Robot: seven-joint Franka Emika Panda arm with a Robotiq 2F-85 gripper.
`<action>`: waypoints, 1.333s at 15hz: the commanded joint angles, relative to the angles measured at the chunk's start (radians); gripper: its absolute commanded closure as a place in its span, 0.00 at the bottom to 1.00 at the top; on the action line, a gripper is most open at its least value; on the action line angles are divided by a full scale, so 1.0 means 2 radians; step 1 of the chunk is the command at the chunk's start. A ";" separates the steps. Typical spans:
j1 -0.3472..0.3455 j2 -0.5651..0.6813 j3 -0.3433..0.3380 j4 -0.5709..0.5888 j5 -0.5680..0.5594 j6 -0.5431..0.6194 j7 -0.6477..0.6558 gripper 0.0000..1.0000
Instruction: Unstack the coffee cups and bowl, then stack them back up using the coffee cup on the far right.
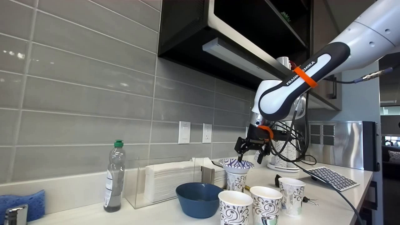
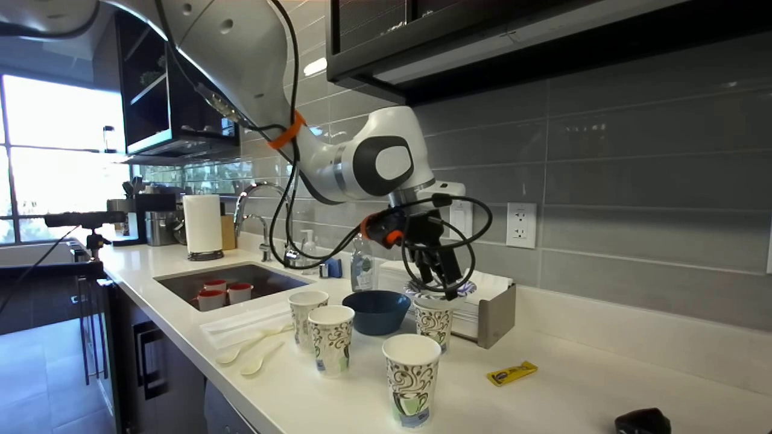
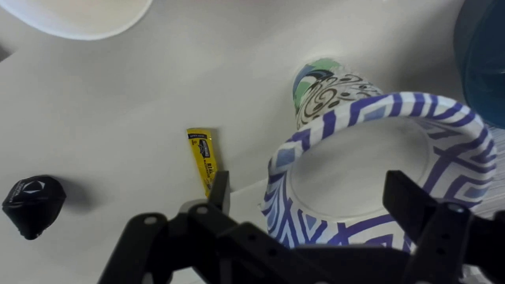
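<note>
A purple-and-white patterned paper bowl (image 3: 361, 169) rests on an upright coffee cup (image 1: 236, 182), slightly tilted in the wrist view. Three more coffee cups stand upright on the counter: one cup (image 2: 412, 377) nearest in an exterior view, and two close together, a cup (image 2: 332, 337) and a cup (image 2: 307, 319). An empty blue bowl (image 1: 200, 201) sits beside the paper bowl's cup. My gripper (image 3: 307, 177) is open at the paper bowl, one finger above its inside and the other outside its rim, holding nothing. Whether a fingertip touches the bowl I cannot tell.
A napkin holder (image 2: 497, 313) stands behind the paper bowl. Yellow packet (image 3: 203, 157) and black object (image 3: 34, 205) lie on the counter. Plastic spoons (image 2: 259, 358) lie near the front edge. A soap bottle (image 1: 114, 178) is by the wall. The cabinet (image 1: 184, 34) overhangs the counter.
</note>
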 commanded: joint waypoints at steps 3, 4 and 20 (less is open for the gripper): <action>0.018 0.036 -0.018 0.048 -0.007 -0.029 0.015 0.32; 0.019 0.040 -0.019 0.053 -0.007 -0.031 0.015 0.41; 0.014 0.034 -0.035 0.068 0.039 -0.020 -0.011 1.00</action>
